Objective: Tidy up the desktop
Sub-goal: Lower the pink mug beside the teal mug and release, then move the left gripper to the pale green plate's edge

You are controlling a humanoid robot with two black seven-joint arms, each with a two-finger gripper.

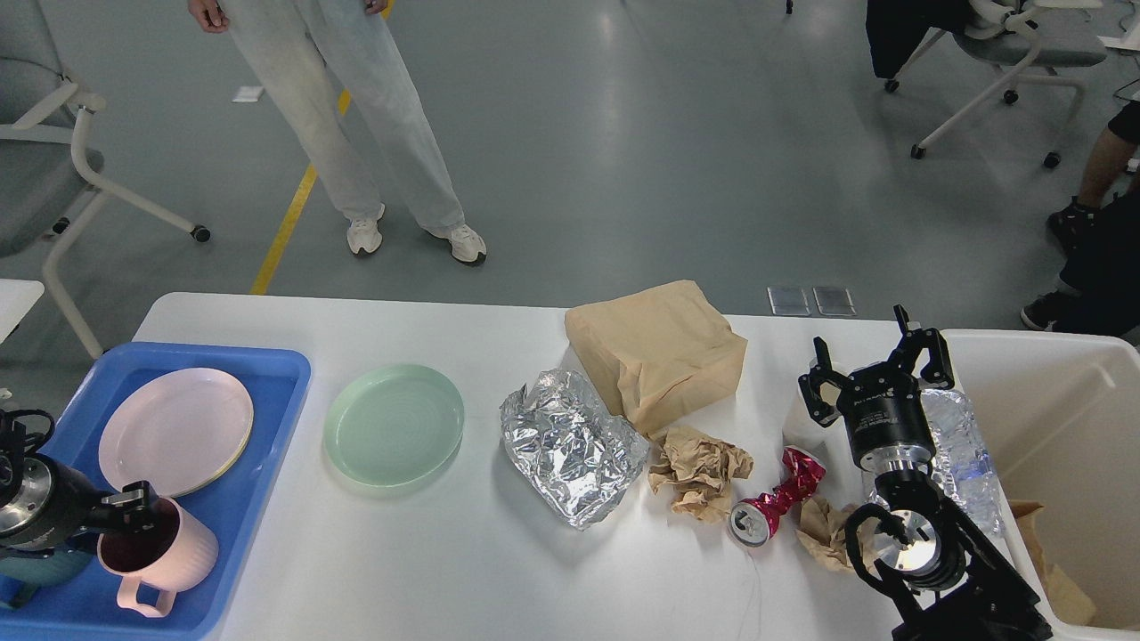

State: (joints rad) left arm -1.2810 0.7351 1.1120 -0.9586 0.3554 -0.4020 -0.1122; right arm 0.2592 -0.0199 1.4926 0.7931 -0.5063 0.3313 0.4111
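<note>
Dishes are the step in hand: the left gripper (134, 509) is letting go of a pink mug (158, 555) at its rim, one finger inside and one outside, at the near right corner of the blue tray (267, 392). The mug is about upright, handle toward me; whether its base touches the tray floor I cannot tell. A pink plate (175, 430) already lies in the tray, just behind the mug.

The worktop (427, 561), the large white surface under everything, spreads from the tray on the left to the off-white bin (1051, 401) at its right end. On it lie a green plate (394, 424) near the tray, a crumpled foil sheet (570, 445) in the middle, a brown paper bag (657, 352) behind it, a ball of brown paper (701, 470), and a crushed red can (773, 506) beside the right arm. The right gripper (877, 374) stands raised with its jaws wide and holding nothing, in front of a clear plastic bottle (957, 454) next to the bin.

By my judgement, the next move is to draw the open jaws away from the mug without tipping it or knocking the pink plate. After that, 1 dish remains, and the wrappers, can and bottle seem meant for the bin.
</note>
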